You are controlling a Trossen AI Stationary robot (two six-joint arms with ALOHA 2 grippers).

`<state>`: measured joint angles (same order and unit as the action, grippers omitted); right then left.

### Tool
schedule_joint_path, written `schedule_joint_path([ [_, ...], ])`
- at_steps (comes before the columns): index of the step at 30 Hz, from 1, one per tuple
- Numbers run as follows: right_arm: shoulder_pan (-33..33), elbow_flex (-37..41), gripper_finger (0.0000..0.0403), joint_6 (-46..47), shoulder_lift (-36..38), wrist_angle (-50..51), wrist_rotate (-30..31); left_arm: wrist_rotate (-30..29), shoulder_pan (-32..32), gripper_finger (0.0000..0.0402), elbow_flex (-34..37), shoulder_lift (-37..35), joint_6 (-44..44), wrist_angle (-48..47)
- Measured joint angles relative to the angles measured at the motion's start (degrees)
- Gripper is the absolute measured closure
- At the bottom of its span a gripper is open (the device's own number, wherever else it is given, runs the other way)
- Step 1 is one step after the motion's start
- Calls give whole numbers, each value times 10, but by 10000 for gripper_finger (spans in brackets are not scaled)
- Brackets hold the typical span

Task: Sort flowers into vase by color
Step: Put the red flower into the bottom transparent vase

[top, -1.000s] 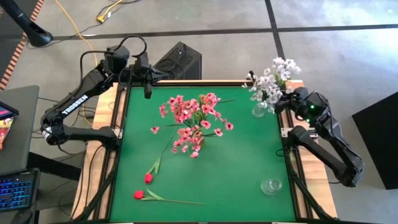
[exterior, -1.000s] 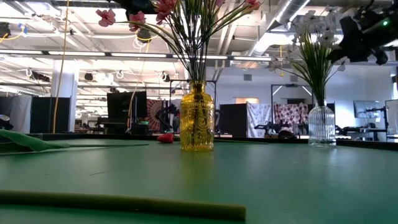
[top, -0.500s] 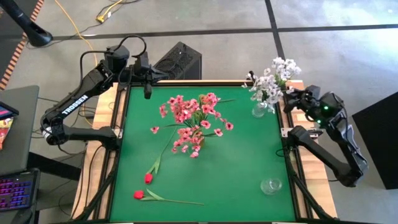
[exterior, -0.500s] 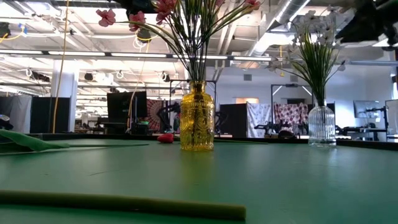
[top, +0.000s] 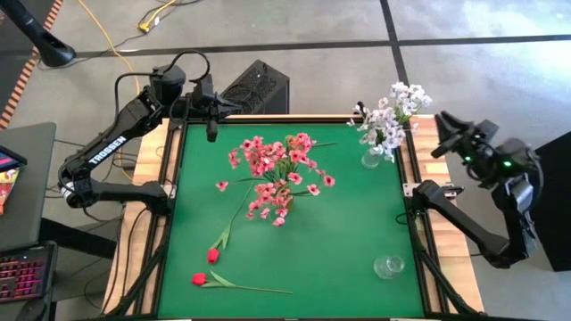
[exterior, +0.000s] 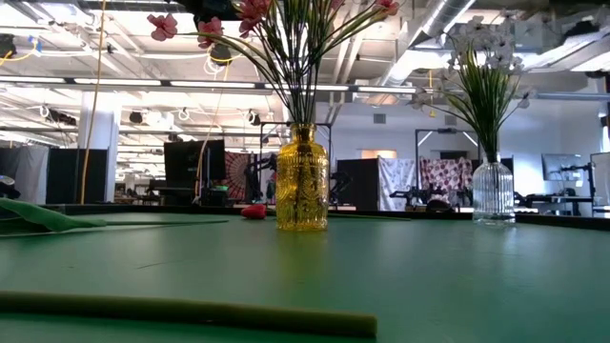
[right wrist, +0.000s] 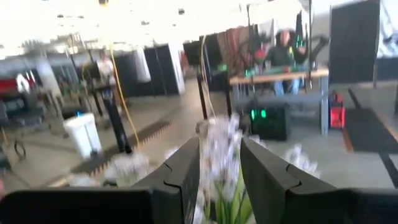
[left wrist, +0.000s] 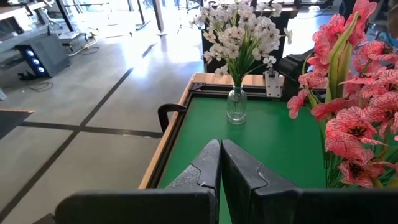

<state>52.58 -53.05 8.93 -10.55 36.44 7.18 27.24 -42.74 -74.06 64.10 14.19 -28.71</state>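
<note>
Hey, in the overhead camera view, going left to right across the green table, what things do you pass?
Left gripper at the far-left corner → two red flowers lying near the front → pink flowers in their vase → white flowers in the clear vase at the far-right corner → right gripper, off the table's right edge.

You had pink flowers standing in the yellow vase mid-table, white flowers upright in the clear vase, and two red buds lying flat.
</note>
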Motion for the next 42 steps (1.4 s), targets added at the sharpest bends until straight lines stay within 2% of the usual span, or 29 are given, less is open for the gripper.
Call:
schedule_joint_path([
  [4,0,-21,259,14,0,-46,-21,0,0,401,0,0,2,0],
  [11,1,-26,259,65,-8,-171,-147,-9,0,401,2,2,15,-1],
  [18,1,-26,259,106,-54,-189,-250,-16,-3,401,23,28,45,-2],
  [25,-3,-26,259,107,-94,-197,-274,-20,-27,401,23,89,75,1],
  [29,-8,-25,259,107,-108,-220,-298,19,-46,401,24,133,76,14],
  [33,-8,-34,259,95,-109,-225,-298,44,-60,401,24,181,71,53],
  [42,-8,-53,259,71,-108,-211,-298,38,-69,401,24,281,44,171],
])
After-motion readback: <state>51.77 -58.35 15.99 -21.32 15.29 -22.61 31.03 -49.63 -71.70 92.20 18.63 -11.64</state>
